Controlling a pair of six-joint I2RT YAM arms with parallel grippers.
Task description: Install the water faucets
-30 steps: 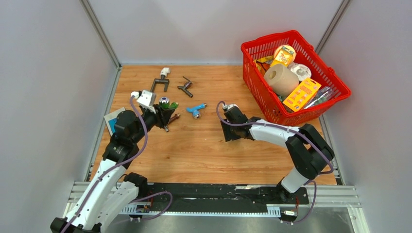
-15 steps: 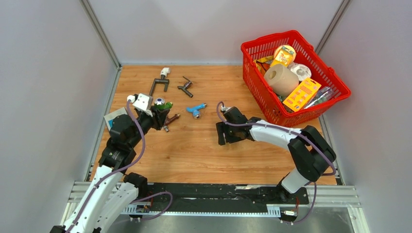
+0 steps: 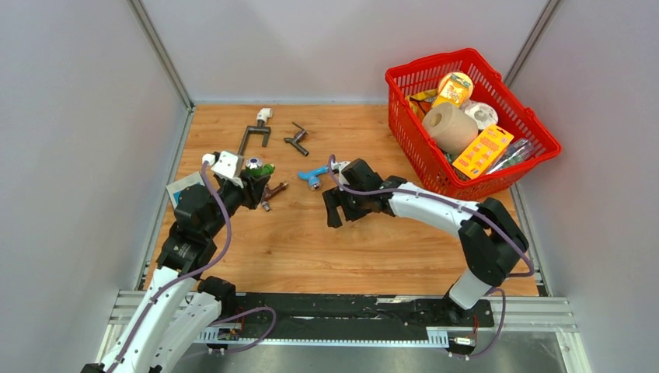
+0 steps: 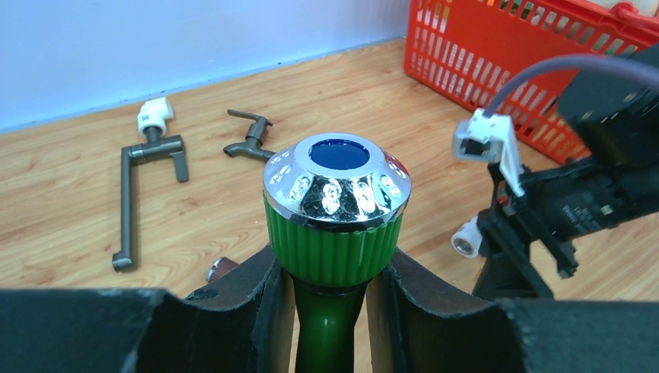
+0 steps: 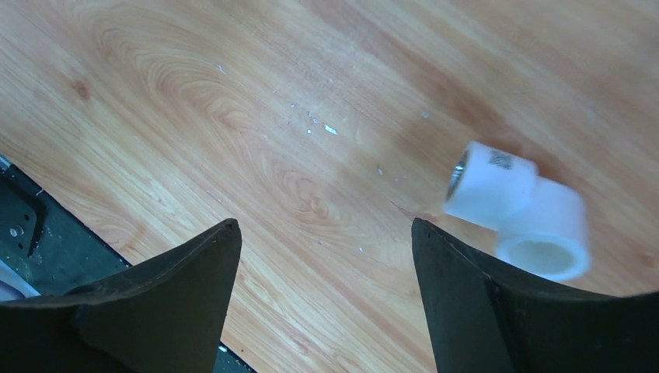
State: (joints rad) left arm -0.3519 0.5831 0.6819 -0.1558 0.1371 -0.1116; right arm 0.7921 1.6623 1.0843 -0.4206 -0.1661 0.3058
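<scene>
- The green faucet [image 3: 263, 169] is pinched in the left pincer [image 3: 256, 181], left of centre in the overhead view and lifted off the desk [image 3: 350, 249].
- In the left wrist view the green faucet [image 4: 336, 225] is seen upright between the black fingers [image 4: 252, 303], its ribbed green collar topped by a chrome cap with a blue centre.
- The brown faucet [image 3: 272, 191] lies on the desk just below and right of the left pincer; only its end [image 4: 221, 269] shows in the left wrist view.
- The blue faucet [image 3: 313, 175] lies near the middle of the desk, between the two pincers.
- The dark grey faucet [image 3: 296, 139] lies further up, towards the back edge of the desk.
- Beside it, to the left, a grey bent pipe [image 3: 255, 134] with a white fitting [image 3: 265, 114] on its upper end lies flat.
- The right pincer [image 3: 336, 210] is spread wide just below and right of the blue faucet, with nothing between its fingers [image 5: 194, 272].
- A white elbow fitting [image 5: 517, 210] lies on the wood at the right of the right wrist view, outside the spread fingers.
- A red basket [image 3: 412, 148] filled with goods stands at the upper right.
</scene>
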